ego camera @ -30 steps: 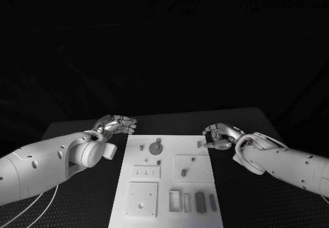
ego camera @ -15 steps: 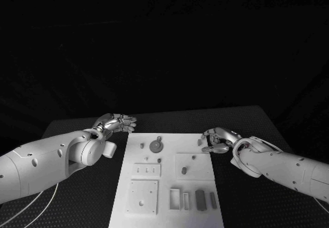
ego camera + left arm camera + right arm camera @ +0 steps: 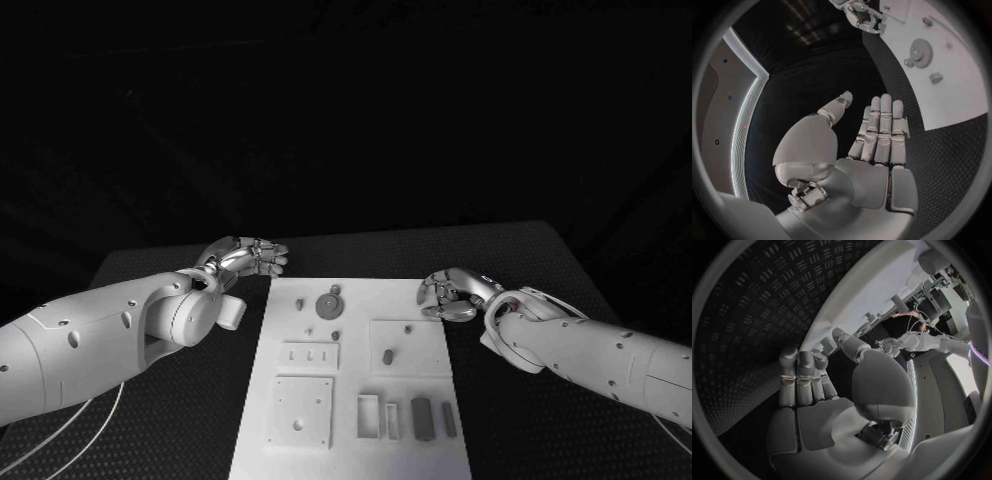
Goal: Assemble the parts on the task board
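From the head view, a black table (image 3: 173, 270) with a fine woven-looking texture stood against a dark room, and the white task board (image 3: 361, 380) lay at its middle, its long axis running from 12 to 6 o'clock, away from the robot. On the board sat a round gear-like part (image 3: 329, 306) near the far end, a small dark part (image 3: 387, 355) on a raised square plate toward the centre, and several narrow upright parts (image 3: 407, 418) in a row near 5 o'clock. The left robot hand (image 3: 248, 258) hung over the table off the board's far left corner, at about 10 o'clock, fingers curled loosely and holding nothing I could see. The right robot hand (image 3: 451, 293) was at the board's right edge, about 2 o'clock, fingers curled inward; whether it pinched anything could not be told from here. In the left wrist view, the left robot hand (image 3: 873, 145) showed its fingers straight and side by side with the thumb apart, empty, above the black table beside the board's edge (image 3: 954, 105); this view also caught the gear (image 3: 920, 51) with two small parts beside it, and the right robot hand (image 3: 862, 15) at the board's far side. In the right wrist view, the right robot hand (image 3: 817, 385) had its fingers held together and extended, thumb drawn across, with a small block visible between thumb and fingertips, over the patterned table (image 3: 748, 315) next to the board's pale edge (image 3: 873, 285).
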Available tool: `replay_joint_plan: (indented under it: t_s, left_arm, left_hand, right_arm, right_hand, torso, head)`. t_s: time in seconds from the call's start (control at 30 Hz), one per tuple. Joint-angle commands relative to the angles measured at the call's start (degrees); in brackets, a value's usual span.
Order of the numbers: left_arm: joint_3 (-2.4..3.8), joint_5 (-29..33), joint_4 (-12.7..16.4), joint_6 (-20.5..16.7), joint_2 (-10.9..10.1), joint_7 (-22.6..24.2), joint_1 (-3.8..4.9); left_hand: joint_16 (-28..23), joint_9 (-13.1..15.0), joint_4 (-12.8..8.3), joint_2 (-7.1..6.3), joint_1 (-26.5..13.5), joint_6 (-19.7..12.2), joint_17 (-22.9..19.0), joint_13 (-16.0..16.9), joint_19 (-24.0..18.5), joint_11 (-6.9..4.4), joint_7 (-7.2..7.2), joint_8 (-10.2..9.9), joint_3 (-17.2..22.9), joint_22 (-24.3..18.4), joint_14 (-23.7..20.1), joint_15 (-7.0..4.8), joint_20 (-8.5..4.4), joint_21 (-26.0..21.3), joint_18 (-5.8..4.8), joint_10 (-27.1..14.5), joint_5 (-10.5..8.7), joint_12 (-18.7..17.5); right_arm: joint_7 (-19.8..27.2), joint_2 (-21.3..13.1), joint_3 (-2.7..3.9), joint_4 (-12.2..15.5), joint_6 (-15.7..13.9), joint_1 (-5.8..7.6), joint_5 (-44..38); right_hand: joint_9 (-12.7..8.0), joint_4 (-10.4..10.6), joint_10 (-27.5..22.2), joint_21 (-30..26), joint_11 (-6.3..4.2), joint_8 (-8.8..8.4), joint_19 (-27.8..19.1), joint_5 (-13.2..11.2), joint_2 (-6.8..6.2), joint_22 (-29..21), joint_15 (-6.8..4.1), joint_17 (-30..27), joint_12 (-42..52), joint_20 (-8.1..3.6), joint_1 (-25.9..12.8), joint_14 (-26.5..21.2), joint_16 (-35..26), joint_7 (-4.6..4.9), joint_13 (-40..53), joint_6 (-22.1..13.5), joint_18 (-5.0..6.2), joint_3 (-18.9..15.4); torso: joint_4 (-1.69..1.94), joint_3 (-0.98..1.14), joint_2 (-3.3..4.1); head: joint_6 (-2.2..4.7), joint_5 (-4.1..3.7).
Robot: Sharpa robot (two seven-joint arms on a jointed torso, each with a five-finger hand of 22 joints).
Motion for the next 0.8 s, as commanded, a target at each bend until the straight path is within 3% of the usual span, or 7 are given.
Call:
replay_joint_plan:
  t_s: [0.03, 0.33, 0.8]
  left_arm:
    - [0.05, -0.25, 0.20, 0.94, 0.02, 0.57, 0.02]
    - [0.05, -0.40, 0.31, 0.94, -0.06, 0.55, 0.02]
    - [0.06, -0.49, 0.49, 1.03, -0.11, 0.46, 0.03]
  left_hand:
    - [-0.35, -0.07, -0.02, 0.03, -0.64, -0.03, 0.05, -0.02, -0.28, 0.36, 0.33, -0.22, 0.28, 1.12, -0.34, 0.17, 0.05, 0.28, 0.98, 0.22, -0.16, -0.32]
    - [-0.36, -0.07, 0.01, 0.05, -0.69, -0.03, 0.06, -0.02, -0.30, 0.36, 0.33, -0.22, 0.26, 1.12, -0.34, 0.17, 0.05, 0.29, 0.98, 0.23, -0.20, -0.34]
    - [-0.37, -0.07, 0.00, 0.04, -0.71, -0.02, 0.08, -0.02, -0.32, 0.34, 0.32, -0.22, 0.26, 1.12, -0.34, 0.16, 0.04, 0.31, 0.99, 0.26, -0.25, -0.35]
  right_arm:
    - [0.52, 0.17, -0.02, -0.17, -0.17, -0.11, 0.04]
    - [0.39, 0.51, -0.02, -0.57, -0.32, -0.12, 0.02]
    - [0.09, 1.45, -0.01, -1.39, -0.49, -0.14, -0.14]
  right_hand:
    - [0.20, 0.19, -4.36, 0.20, -0.46, 0.53, 0.31, -0.27, -0.04, 0.33, -0.65, 0.09, 0.24, -0.17, 0.66, -0.08, 0.39, -0.13, -0.08, 4.79, 3.56, 0.75]
    - [0.55, 0.37, -3.97, 0.53, -1.07, 1.33, 0.47, -0.27, 0.85, 0.47, -1.24, 0.13, 0.40, -0.39, 0.70, 0.08, 0.65, -0.75, -0.18, 6.07, 3.56, 1.76]
    - [0.66, 0.39, -3.78, 0.69, -1.25, 1.57, 0.57, -0.27, 1.23, 0.53, -1.42, 0.14, 0.47, -0.48, 0.44, 0.19, 0.78, -0.93, -0.23, 6.46, 3.56, 1.92]
  torso:
    - [-0.04, 0.01, -0.02]
    - [-0.05, 0.01, -0.02]
    - [-0.01, 0.00, -0.03]
  head:
    - [-0.10, 0.01]
    - [-0.17, 0.03]
    - [-0.38, 0.11]
